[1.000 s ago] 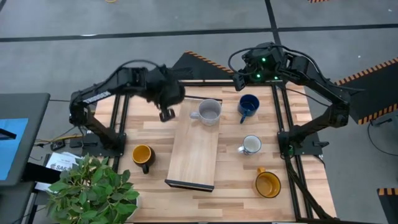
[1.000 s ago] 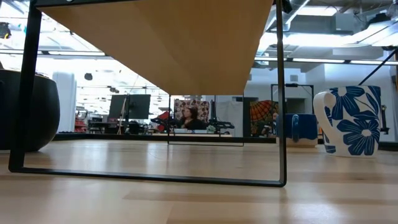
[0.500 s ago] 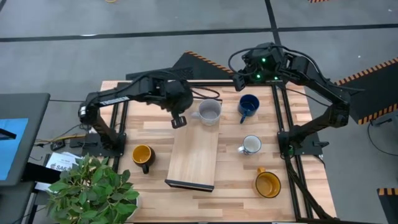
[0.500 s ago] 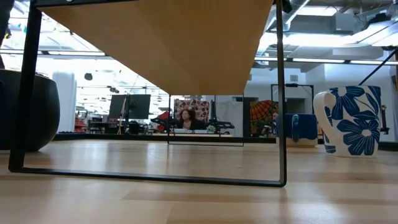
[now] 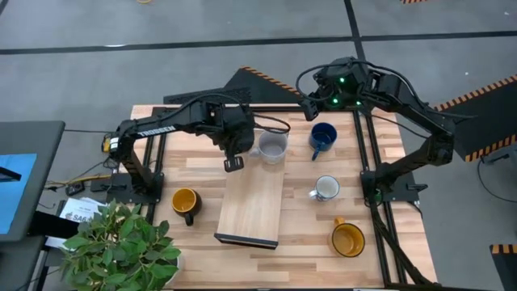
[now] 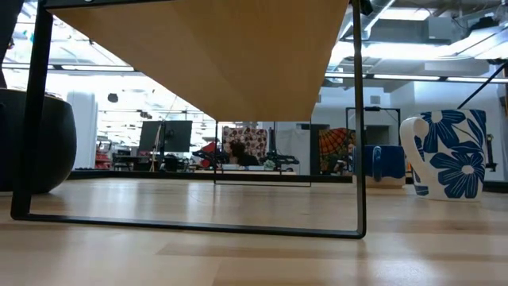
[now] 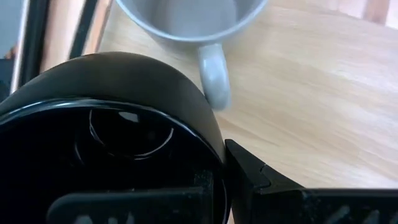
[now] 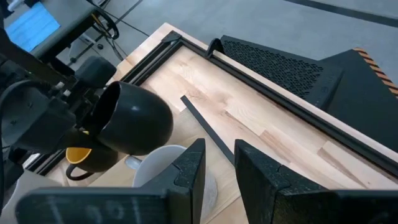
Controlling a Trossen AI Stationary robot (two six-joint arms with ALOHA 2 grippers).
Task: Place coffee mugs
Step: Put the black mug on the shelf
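So the black mug (image 7: 106,149) I've got in my left gripper (image 5: 233,153) is glossy and rigid, looks ceramic to me. I'd guess it has a bit of weight, it's slick, and it would chip if it knocked into something. My fingers are pinching it at the rim, one side of the wall between them, which seems the sanest spot since the round body offers nothing flat to grab. It hangs over the far end of the wooden board (image 5: 252,202), tipped on its side, just beside the pale grey mug (image 5: 272,145).

That grey one sits upright on the board's far end, matte, handle (image 7: 214,78) pointing toward my black mug. Very close, so bumping is my worry.

The rest are all on the tabletop (image 5: 384,153):
- dark blue mug (image 5: 322,138) near the far right corner
- white mug (image 5: 325,188) with blue flowers, along the right edge
- one yellow-orange mug (image 5: 348,239) at the near right corner
- a black mug with a yellow-orange inside (image 5: 185,201) toward the left edge, beside the board

My right gripper (image 8: 214,165) waits above the far right edge, fingers spread with a gap, holding nothing.
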